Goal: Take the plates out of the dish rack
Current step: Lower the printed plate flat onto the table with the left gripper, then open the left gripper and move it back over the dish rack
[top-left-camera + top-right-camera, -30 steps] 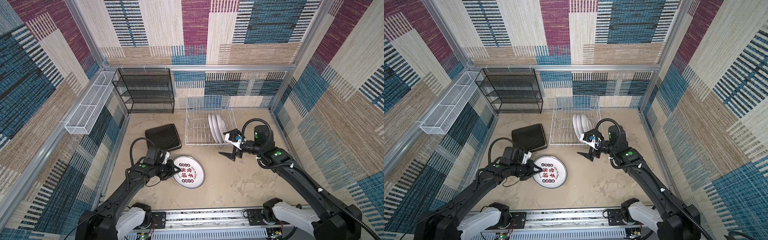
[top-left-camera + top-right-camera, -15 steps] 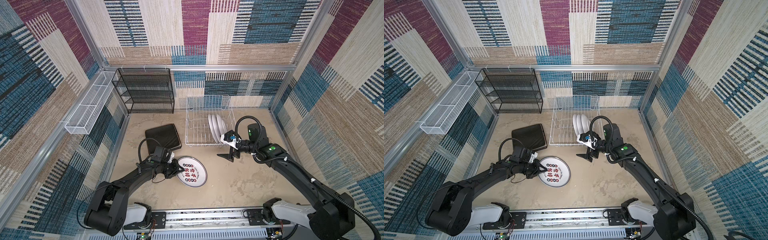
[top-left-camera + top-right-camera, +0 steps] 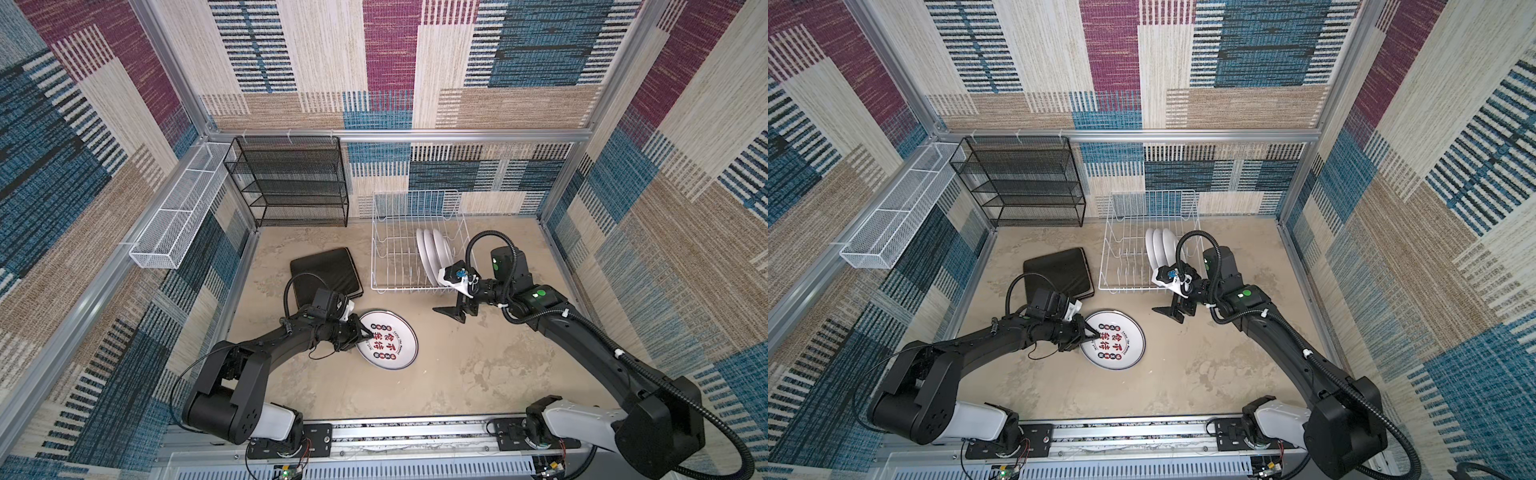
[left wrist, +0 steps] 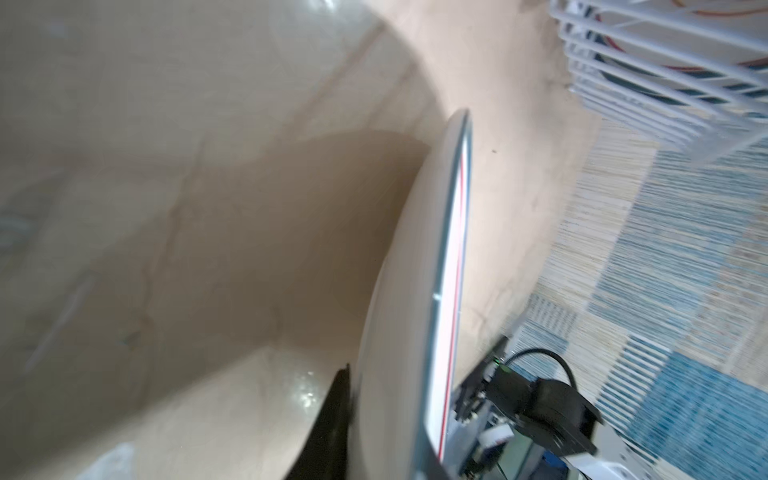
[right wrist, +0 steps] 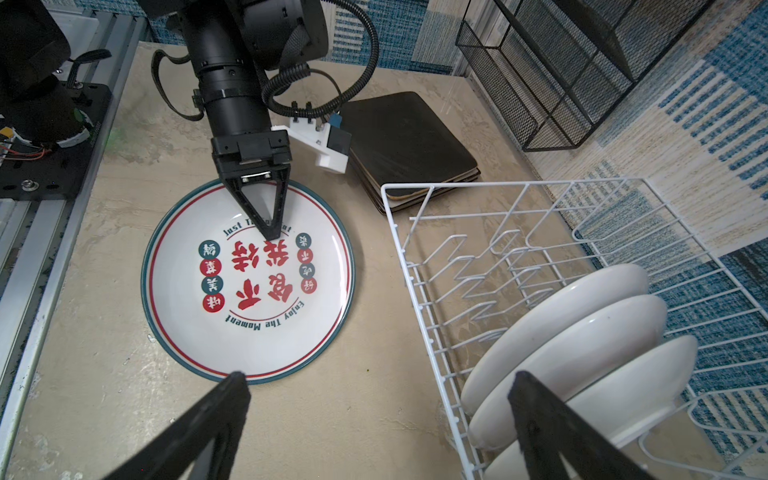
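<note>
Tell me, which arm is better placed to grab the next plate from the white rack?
Probably right: the right gripper hangs open beside the three plates standing in the dish rack; the left gripper is farther off, still holding the round plate tilted at the table.

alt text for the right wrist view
A round plate with red characters is held tilted at the table, the left gripper on its rim. Three white plates stand in the rack beyond the open right gripper.
</note>
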`<move>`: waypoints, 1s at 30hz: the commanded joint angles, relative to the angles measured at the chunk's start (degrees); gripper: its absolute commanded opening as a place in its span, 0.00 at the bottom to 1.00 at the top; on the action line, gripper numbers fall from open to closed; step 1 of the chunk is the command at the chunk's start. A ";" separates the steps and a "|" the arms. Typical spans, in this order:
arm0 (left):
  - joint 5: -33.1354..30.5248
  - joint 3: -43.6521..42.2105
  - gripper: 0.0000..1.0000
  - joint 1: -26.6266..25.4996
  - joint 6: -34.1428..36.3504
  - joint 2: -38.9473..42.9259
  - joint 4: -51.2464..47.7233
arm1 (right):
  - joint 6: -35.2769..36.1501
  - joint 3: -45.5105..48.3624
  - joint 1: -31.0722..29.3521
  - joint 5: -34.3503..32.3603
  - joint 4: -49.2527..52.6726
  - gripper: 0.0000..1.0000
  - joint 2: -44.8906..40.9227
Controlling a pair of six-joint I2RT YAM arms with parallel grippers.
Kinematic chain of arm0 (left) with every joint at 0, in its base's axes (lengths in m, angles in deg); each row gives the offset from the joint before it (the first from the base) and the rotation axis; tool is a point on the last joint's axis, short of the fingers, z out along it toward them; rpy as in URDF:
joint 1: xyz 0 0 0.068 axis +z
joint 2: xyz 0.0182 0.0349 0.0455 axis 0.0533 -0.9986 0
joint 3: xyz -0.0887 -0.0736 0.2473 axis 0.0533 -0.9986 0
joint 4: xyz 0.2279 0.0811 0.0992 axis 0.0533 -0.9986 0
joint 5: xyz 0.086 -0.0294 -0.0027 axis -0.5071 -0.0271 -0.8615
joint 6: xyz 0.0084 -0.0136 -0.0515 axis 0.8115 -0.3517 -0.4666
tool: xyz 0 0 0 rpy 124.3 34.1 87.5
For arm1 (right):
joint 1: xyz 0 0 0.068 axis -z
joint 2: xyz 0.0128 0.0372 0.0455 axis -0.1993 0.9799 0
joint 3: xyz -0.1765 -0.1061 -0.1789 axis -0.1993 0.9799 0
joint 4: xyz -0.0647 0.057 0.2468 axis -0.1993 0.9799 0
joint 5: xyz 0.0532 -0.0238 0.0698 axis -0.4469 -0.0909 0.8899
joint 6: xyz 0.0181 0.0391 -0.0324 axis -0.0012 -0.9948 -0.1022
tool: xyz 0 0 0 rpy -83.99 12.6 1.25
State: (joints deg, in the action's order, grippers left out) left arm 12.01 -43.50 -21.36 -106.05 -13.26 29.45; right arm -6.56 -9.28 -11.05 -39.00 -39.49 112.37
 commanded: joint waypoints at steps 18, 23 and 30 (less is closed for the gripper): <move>-13.06 3.85 0.89 0.02 1.94 -0.59 -15.00 | 0.95 -1.00 -0.06 -1.91 -1.96 1.00 1.47; -16.18 4.71 0.96 0.03 1.54 1.18 -18.23 | 0.71 -0.75 -0.13 -2.58 -2.39 1.00 1.50; -24.25 8.67 0.96 0.19 3.01 8.28 -26.27 | -0.92 -0.96 -0.05 -4.86 -4.03 1.00 0.99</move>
State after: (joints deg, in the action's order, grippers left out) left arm -6.43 -36.68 -21.21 -105.20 -7.89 8.51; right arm -6.28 -9.78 -11.03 -42.17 -41.13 113.81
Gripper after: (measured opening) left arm 0.967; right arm 0.998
